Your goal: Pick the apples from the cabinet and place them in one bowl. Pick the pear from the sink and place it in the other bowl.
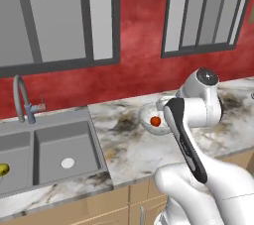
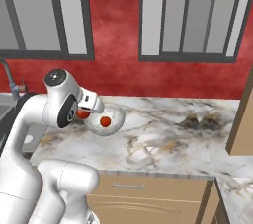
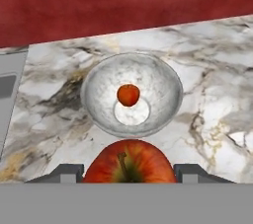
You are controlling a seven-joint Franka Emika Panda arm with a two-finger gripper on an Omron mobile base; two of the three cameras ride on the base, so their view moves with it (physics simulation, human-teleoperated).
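Apple one (image 3: 128, 94) sits in the frosted grey-white bowl (image 3: 163, 77), a touch off the pale centre disc, resting on the bowl floor. Nothing else in there.

Apple two (image 3: 129, 163) is in the gripper (image 3: 129, 174), big in the hand view, stem up, a finger tip (image 3: 66, 172) pressed in on each side. The jaws are partly closed, clamped on the fruit. It hangs above the worktop (image 3: 217, 119) with the bowl ahead of it in the hand view; how far off the rim I can't tell. In the right base view a red bit of the held apple peeks out just beside the bowl's left rim, under the arm's wrist.

The bowl stands on the marbled worktop, close to the red back wall (image 1: 139, 60), a little right of the sink (image 1: 49, 144). Bowl and sink are apart, with bare marble between them.

Sink: double basin, grey, pale round drain (image 1: 68, 163) in the right basin, curved faucet (image 1: 22, 101) at the back. The pear (image 1: 3, 170) lies in the left basin, yellow-green, cut off by the picture edge in the left base view. The right basin holds only its drain.

Two grey-framed windows (image 2: 190, 16) sit above the worktop. Tan drawer fronts (image 2: 148, 193) run below the worktop edge. A tan wooden panel (image 2: 243, 124) stands at the far right in the right base view; whether it is the cabinet I can't tell.
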